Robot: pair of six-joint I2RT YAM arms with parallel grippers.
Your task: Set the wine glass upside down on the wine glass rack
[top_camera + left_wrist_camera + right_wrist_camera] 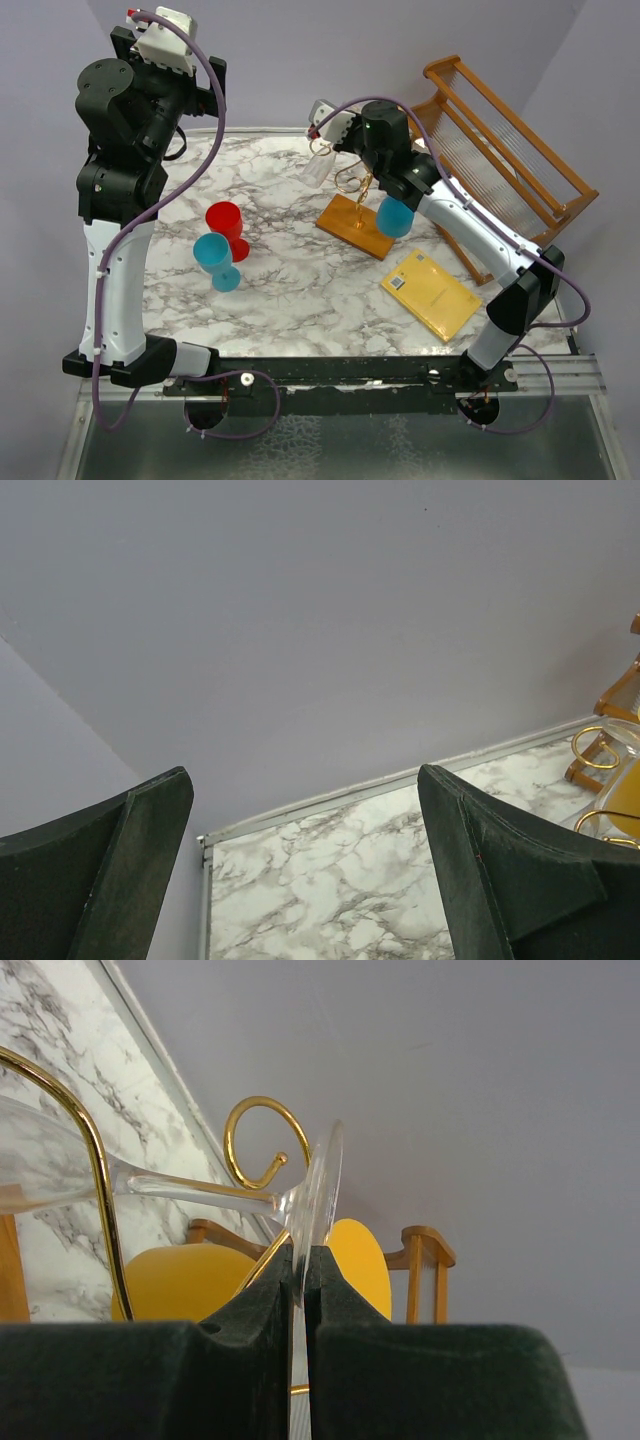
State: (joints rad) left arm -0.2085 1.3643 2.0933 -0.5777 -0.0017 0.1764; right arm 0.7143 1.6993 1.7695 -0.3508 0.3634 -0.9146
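Observation:
A clear wine glass (318, 167) is held above the table's far middle. My right gripper (305, 1255) is shut on the edge of its round foot (322, 1185). The stem (200, 1190) runs out to the left toward the bowl, so the glass lies roughly sideways. The wine glass rack (357, 226) stands just below and beside it. One gold spiral arm (262, 1140) curls right behind the stem and another gold wire (95, 1160) crosses in front of the bowl. My left gripper (303, 780) is raised at the far left, open, with nothing between its fingers.
A red glass (226, 226) and a blue glass (215, 260) stand left of centre. Another blue glass (395, 216) sits at the rack's right side under my right arm. A yellow book (430, 293) lies front right. A large wooden slatted rack (505, 160) fills the back right corner.

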